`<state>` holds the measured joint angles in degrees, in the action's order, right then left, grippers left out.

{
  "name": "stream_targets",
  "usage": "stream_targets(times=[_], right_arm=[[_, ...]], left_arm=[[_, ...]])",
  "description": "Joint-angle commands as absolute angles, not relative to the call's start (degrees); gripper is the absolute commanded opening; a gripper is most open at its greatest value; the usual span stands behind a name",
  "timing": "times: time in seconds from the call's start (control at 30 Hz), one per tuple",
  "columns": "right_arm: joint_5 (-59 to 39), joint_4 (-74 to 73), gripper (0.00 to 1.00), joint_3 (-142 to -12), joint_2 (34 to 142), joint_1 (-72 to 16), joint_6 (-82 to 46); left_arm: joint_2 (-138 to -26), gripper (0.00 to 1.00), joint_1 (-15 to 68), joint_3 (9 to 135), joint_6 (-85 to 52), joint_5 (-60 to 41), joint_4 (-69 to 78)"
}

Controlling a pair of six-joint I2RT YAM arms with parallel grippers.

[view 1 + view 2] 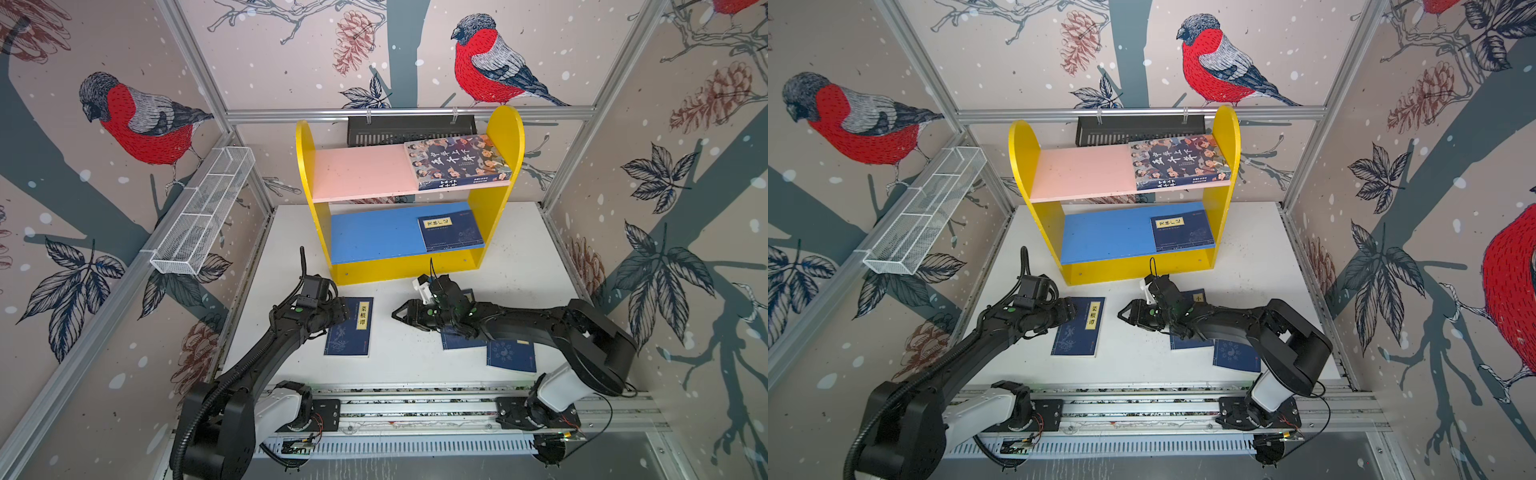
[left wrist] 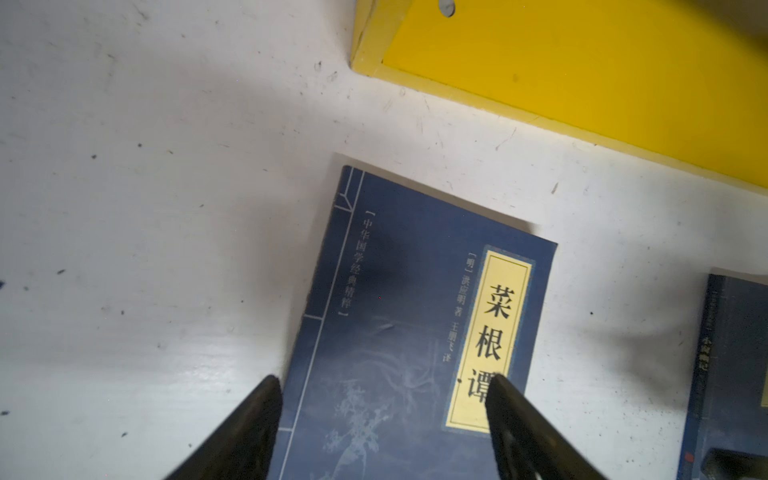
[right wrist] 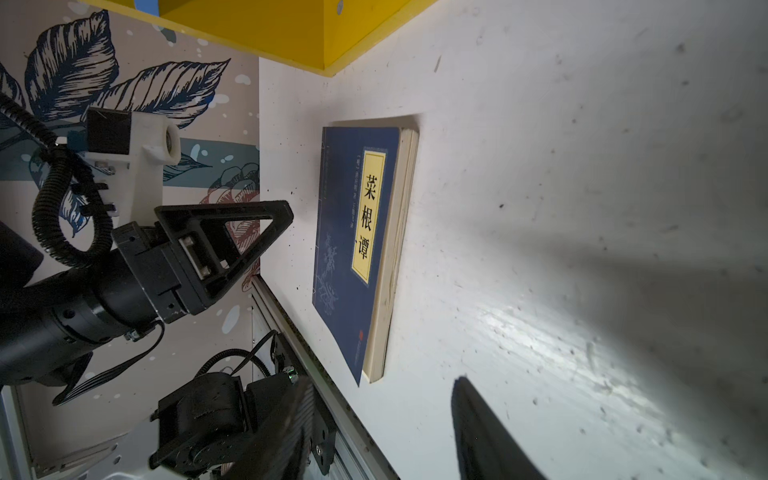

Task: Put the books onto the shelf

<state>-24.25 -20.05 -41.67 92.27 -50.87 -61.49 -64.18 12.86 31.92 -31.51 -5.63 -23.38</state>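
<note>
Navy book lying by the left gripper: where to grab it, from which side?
Probably the spine-side long edge of the navy book, approached low from the left arm's side. It lies flat, cover up, on the table, and looks wider than the open left gripper, so no top-down span. The opposite edge is loose pages that would likely fan.

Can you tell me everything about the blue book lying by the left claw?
The blue book is thin and dark navy, with a yellow title label in black Chinese characters and a faint pale plant drawing. The cover looks like paper and the page edges are cream. It lies closed, flat and cover up on the white table, in front of the yellow shelf but apart from it. The left claw hangs open over it, not gripping.
</note>
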Motion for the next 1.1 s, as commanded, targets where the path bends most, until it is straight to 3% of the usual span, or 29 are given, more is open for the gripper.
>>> stream_targets(times=[0.0, 0.4, 0.73, 1.07], right_arm=[[-25.0, -24.2, 0.55, -42.5, 93.8, -51.7, -62.8], [-25.2, -27.2, 0.55, -41.6, 96.0, -53.1, -64.3], [-24.8, -27.5, 0.56, -40.7, 96.8, -53.1, -64.8], [-25.2, -27.8, 0.56, -39.7, 98.2, -52.3, -66.3]], left_arm=[[-64.9, 0.77, 12.7, 31.6, -31.3, -4.0, -23.4], [-68.5, 0.76, 12.4, 30.1, -30.9, -5.4, -21.3], [-72.0, 0.73, 12.4, 28.5, -29.6, -13.0, -17.4], [-68.5, 0.7, 14.3, 27.4, -30.0, -21.4, -14.4]])
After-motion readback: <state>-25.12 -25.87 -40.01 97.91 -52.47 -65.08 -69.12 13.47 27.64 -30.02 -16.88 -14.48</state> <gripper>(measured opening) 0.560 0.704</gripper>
